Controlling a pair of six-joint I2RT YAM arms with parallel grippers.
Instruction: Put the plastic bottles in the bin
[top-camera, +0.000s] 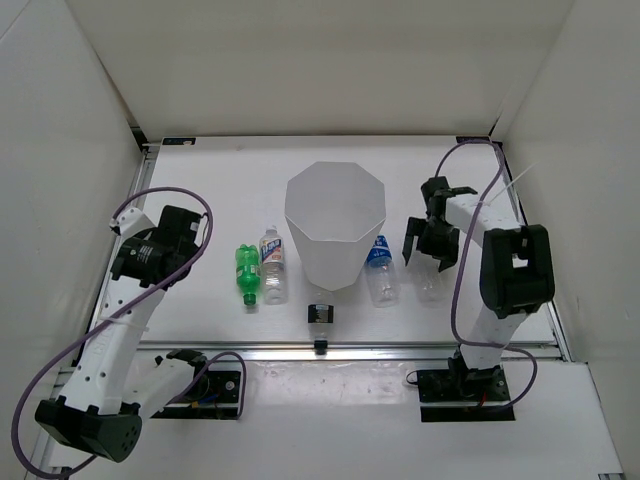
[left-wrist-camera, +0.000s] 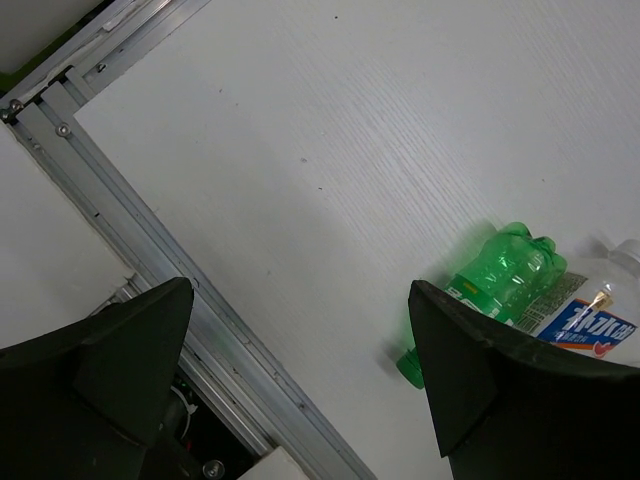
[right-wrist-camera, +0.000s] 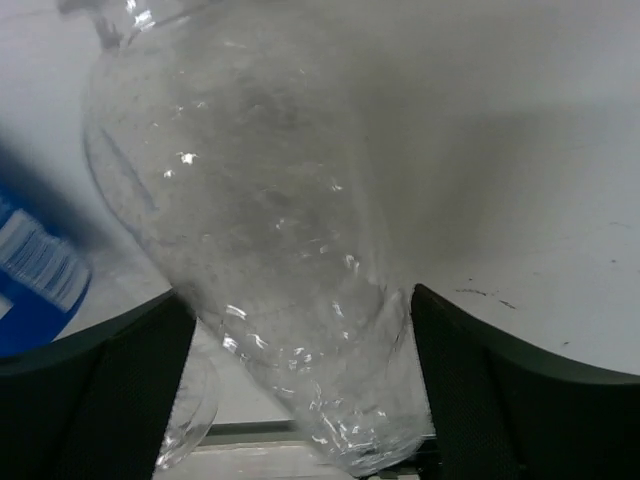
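fig. 1. 2-arm bench in 3 views, judged to be at the 1st pick. all 5 plastic bottles lie on the table (top-camera: 215, 190) and none is in the bin (top-camera: 335, 262). the green bottle (top-camera: 247, 272) and the white-red label bottle (top-camera: 273, 264) lie just beside each other to the bin's left. the blue-label bottle (top-camera: 380, 268) and the plain clear bottle (top-camera: 432, 285) lie to its right. a black-label bottle lies in front of the bin.

right gripper (right-wrist-camera: 298, 300): jaws wide, straddling the plain clear bottle, whose body nearly fills the gap. no denting of the plastic shows, so the grip appears not yet made.

left gripper (left-wrist-camera: 300, 290): jaws wide, nothing between them, bare table below, the green bottle near the finger at the frame's right.

step in hand, as judged: close on the clear bottle. thin plastic may crush or slip, so close gently across the body. keep off the blue-label bottle just beside it, and lift above the rim before crossing to the bin.

views compared: only the top view gives the layout and the bin. only the right wrist view shows the bottle lying tilted between the fingers. only the left wrist view shows that gripper's empty gap.
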